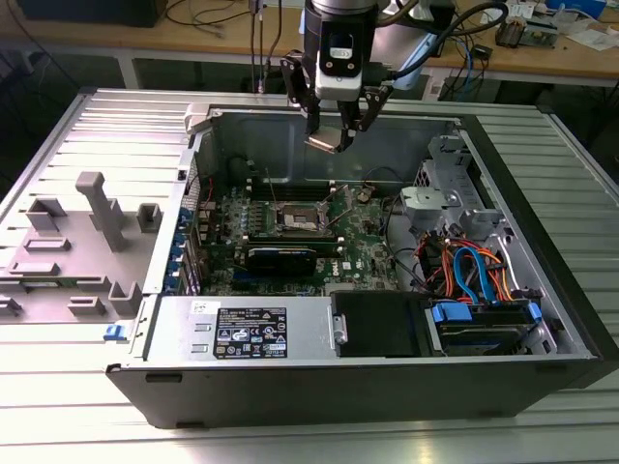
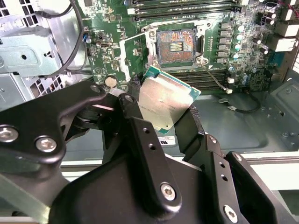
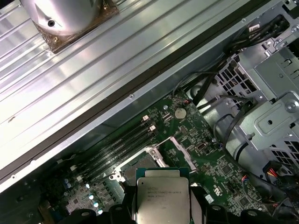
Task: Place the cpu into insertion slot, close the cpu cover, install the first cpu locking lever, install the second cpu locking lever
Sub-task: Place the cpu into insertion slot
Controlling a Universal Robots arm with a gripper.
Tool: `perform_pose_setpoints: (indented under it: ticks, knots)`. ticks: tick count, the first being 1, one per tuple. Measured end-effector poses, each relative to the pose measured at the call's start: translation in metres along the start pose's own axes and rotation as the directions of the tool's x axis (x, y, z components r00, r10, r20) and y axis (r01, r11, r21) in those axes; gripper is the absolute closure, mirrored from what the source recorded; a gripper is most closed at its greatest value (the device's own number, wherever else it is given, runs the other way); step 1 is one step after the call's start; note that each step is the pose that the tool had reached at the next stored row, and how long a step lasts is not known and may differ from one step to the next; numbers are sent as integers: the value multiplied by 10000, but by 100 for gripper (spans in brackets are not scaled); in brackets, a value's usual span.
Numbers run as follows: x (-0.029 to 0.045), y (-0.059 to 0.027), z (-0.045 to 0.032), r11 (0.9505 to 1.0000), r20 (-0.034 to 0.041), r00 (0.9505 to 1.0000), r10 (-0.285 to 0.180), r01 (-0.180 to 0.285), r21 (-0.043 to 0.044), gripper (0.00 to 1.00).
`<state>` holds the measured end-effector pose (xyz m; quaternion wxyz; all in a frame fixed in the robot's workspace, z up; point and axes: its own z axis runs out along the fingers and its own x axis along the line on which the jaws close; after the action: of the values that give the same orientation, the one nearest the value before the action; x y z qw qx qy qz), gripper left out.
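The pincer [image 1: 335, 130] pinches the cpu [image 2: 163, 103] by its edges; the cpu hangs tilted above the open insertion slot [image 2: 176, 45], well apart.

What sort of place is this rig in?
Probably a robotics lab: an opened PC case on a ribbed metal table, a cable-strewn wooden bench behind, and the tool holding the cpu.

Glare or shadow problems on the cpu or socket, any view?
Second wrist view: the cpu top has a soft mottled sheen, not washed out, and the insertion slot is evenly lit. First wrist view: strong glare on the ribbed metal table. Exterior view: the gripper puts no clear shadow over the slot.
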<state>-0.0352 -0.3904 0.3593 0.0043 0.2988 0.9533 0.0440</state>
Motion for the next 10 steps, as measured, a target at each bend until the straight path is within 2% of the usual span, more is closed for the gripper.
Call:
perform_pose_setpoints:
  ticks: [6,10]
  knots:
    - [0,0,0,10000,2,10000,21,-21,-1,46]
    - [-1,0,1,9994,32,9994,359,-359,-7,46]
